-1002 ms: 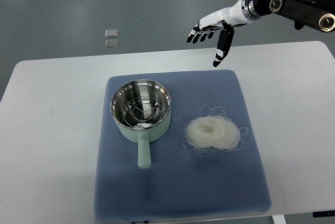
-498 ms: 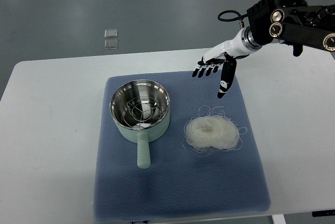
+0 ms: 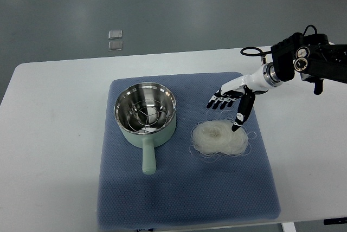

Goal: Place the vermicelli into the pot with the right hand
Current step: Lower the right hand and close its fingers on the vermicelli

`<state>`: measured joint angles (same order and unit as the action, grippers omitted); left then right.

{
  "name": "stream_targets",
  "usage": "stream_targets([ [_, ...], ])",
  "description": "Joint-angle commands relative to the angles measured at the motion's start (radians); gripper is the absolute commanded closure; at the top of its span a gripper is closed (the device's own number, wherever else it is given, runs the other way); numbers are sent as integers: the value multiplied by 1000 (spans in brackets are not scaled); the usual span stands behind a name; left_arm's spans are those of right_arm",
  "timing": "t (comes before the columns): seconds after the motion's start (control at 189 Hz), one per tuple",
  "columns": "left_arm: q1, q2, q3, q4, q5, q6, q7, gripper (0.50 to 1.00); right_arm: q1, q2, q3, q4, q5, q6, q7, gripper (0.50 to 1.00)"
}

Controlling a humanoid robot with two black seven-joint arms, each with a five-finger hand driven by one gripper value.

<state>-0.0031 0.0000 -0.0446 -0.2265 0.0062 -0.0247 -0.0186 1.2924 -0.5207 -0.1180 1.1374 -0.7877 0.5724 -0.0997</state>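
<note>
A white counter [image 3: 59, 134] is covered in its middle by a blue mat [image 3: 184, 188]; on the mat a pale green pot [image 3: 145, 114] with a steel inside is set, its handle pointed toward the near edge; just right of it a white nest of vermicelli [image 3: 219, 139] is laid; the right hand [image 3: 230, 99] is held above the nest's far right edge, fingers [image 3: 217, 102] spread, thumb pointed down at the strands; two small clear squares [image 3: 115, 39] are seen on the floor.

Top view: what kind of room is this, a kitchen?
Probably a lab or test space, not a kitchen: a plain white table on bare grey floor, a pale-green steel-lined pot without a stove, and a black-and-white robot right hand.
</note>
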Motion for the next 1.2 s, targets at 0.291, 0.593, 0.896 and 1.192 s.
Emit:
stream_targets([
  [0.291, 0, 0, 0, 4, 0, 0, 0, 500, -130, -1, 89, 22, -42, -14, 31, 579],
  [0.593, 0, 0, 0, 1, 0, 0, 2, 500, -199, 10, 92, 22, -119, -109, 84, 587],
  [0.896, 0, 0, 0, 0, 0, 0, 3, 500, -206, -4, 92, 39, -194, -198, 186, 1000],
  [1.192, 0, 0, 0, 0, 0, 0, 3, 500, -85, -79, 98, 99, -168, -190, 189, 1000],
])
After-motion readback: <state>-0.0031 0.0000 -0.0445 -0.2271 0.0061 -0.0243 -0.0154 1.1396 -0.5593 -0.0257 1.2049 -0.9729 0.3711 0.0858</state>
